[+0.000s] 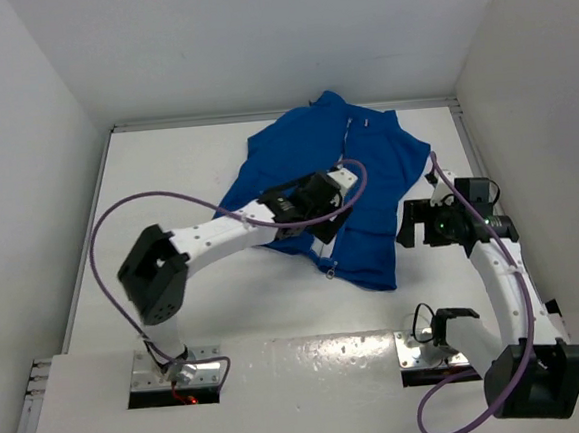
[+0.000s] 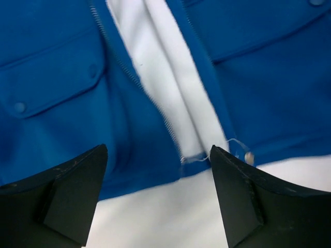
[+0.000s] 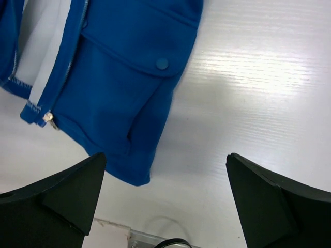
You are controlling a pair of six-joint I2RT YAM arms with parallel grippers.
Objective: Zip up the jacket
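Observation:
The bright blue jacket (image 1: 366, 170) lies flat on the white table, collar toward the far wall, hem toward the arms. In the left wrist view its front (image 2: 57, 77) gapes open at the bottom, white lining (image 2: 165, 77) showing between the two zipper edges. My left gripper (image 1: 321, 232) hovers open over the hem (image 2: 158, 148), its fingers astride the zipper's lower end (image 2: 182, 158). A small silver slider (image 3: 49, 119) sits at the bottom of the right-hand front panel. My right gripper (image 1: 408, 225) stands open over bare table (image 3: 165, 155) just beside the jacket's near right corner (image 3: 134, 173).
White walls close in the table (image 1: 165, 166) on three sides. The left arm's purple cable (image 1: 148, 200) loops over the table's left part. A flap pocket with a blue snap (image 3: 162, 63) lies near the right gripper. Arm base plates (image 1: 176, 371) sit at the near edge.

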